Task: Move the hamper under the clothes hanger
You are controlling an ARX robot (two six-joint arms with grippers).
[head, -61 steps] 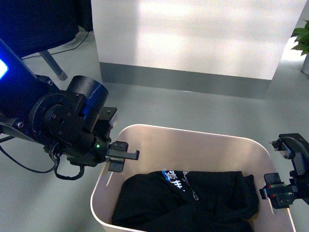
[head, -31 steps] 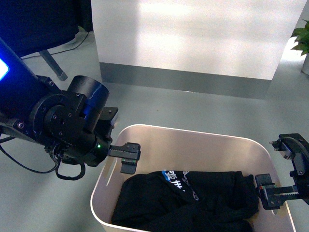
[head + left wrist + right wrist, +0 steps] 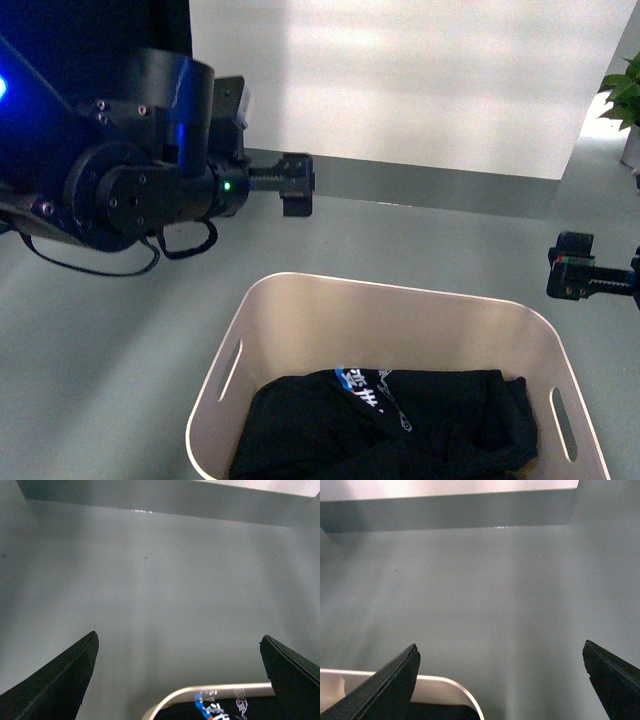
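The hamper point(image 3: 400, 380) is seen on the grey floor point(image 3: 120, 330), low in the front view, with a black garment point(image 3: 390, 425) heaped inside it. The clothes hanger is not shown in any current view, so its direction from the hamper cannot be told.

The left pincer point(image 3: 296, 184) is held in the air above and beyond the hamper's left end; the right pincer point(image 3: 570, 279) is held off the hamper's right end, above the rim. Nothing is touched by either. In both wrist views the fingers point(image 3: 55, 680) are spread wide with only floor between them, so both pincers are apart and empty.

The hamper is judged to be stiff, smooth plastic, probably light even with the soft garment, and likely to slide easily on the floor. The walls look slippery and rounded, so a hold is best taken at the slot cut-outs point(image 3: 228, 370) in the short ends, or on the rim beside them, one pincer per end.
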